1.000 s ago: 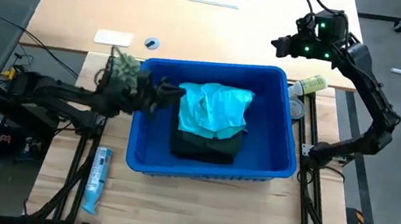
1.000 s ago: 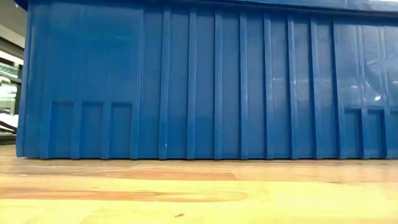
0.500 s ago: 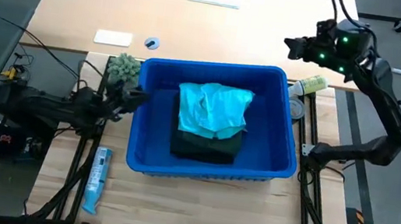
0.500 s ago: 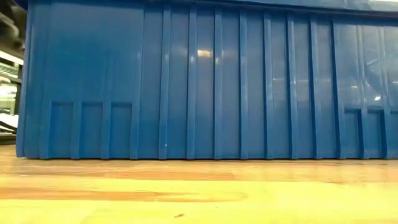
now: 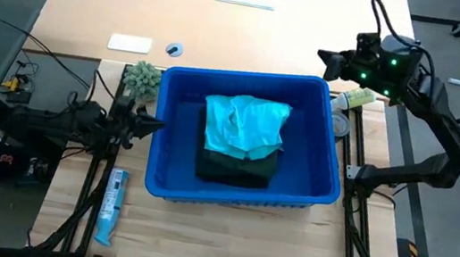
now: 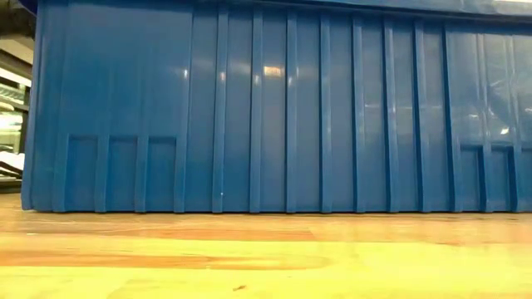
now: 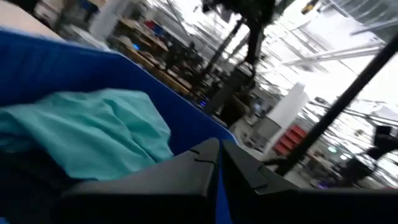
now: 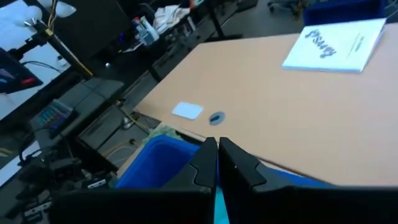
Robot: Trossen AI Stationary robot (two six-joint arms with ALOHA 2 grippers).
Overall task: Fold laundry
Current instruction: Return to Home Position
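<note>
While its two fingers lie pressed together on nothing, the left pincer (image 5: 151, 123) hovers just beside the left wall of the blue bin (image 5: 238, 200); the right pincer (image 5: 324, 62), clenched too and empty, hangs by the far right corner of the bin; inside the bin the turquoise shirt (image 5: 246, 124) lies on top of a folded dark garment (image 5: 233, 170); the bin stands on the wooden counter (image 5: 223, 245); a fuzzy green ball (image 5: 142, 76) sits near its far left corner.

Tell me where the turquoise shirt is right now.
Seen from above, the turquoise shirt lies inside the blue bin mid-table, atop a dark folded garment.
</note>
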